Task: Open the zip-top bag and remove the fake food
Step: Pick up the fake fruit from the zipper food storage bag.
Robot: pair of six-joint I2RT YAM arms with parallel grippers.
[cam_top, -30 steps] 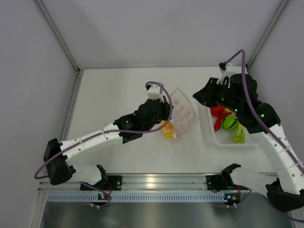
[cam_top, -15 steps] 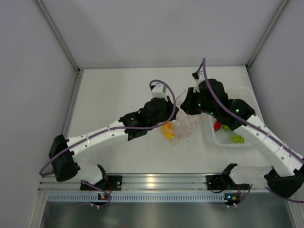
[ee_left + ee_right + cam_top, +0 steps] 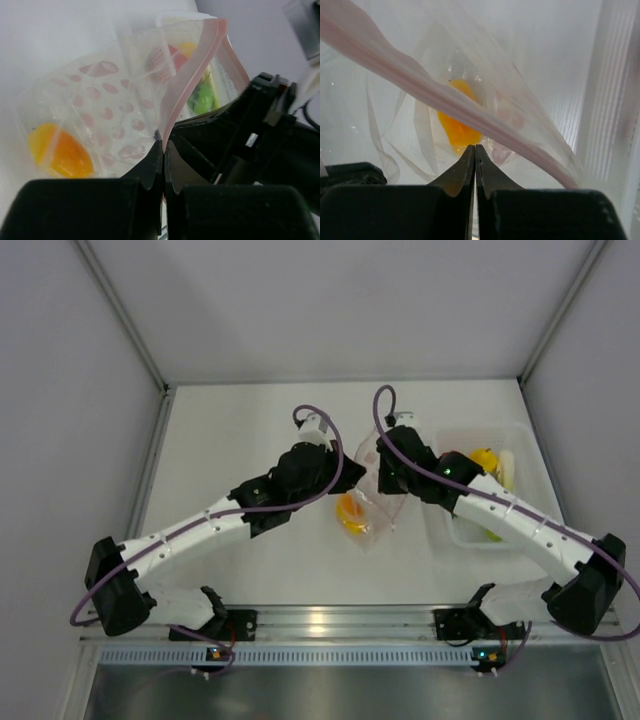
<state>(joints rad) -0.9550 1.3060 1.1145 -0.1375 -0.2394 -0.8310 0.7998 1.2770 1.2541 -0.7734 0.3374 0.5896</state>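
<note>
From above, the left arm [image 3: 200, 530] and the right arm [image 3: 520, 525] are seen reaching in from the near corners of the worktop [image 3: 240, 430], and their ends meet near its middle. The bag [image 3: 378, 510] is held up between the two ends, with its lower part hanging toward the near edge. One orange piece [image 3: 352, 512] of toy food is seen inside it, low down. To the right, the tray [image 3: 465, 538] is partly covered by the right arm. A yellow piece [image 3: 485, 458] lies at its far end and a green piece [image 3: 494, 534] is glimpsed at its near rim.

From the left wrist, the left jaws are seen closed on the bag's pink strip [image 3: 192, 75], which runs straight down into them. The bag's mouth is parted above the grip. The orange piece [image 3: 62, 152] is seen in the bottom left of the pouch, and blurred red, yellow and green shapes show through the film beyond.

From the right wrist, the right jaws are seen pressed together, their tips set against the film just below the pink strip [image 3: 445, 100]. Whether any film is pinched between them cannot be told. The orange piece [image 3: 457, 125] is seen through the bag, just past the tips.
</note>
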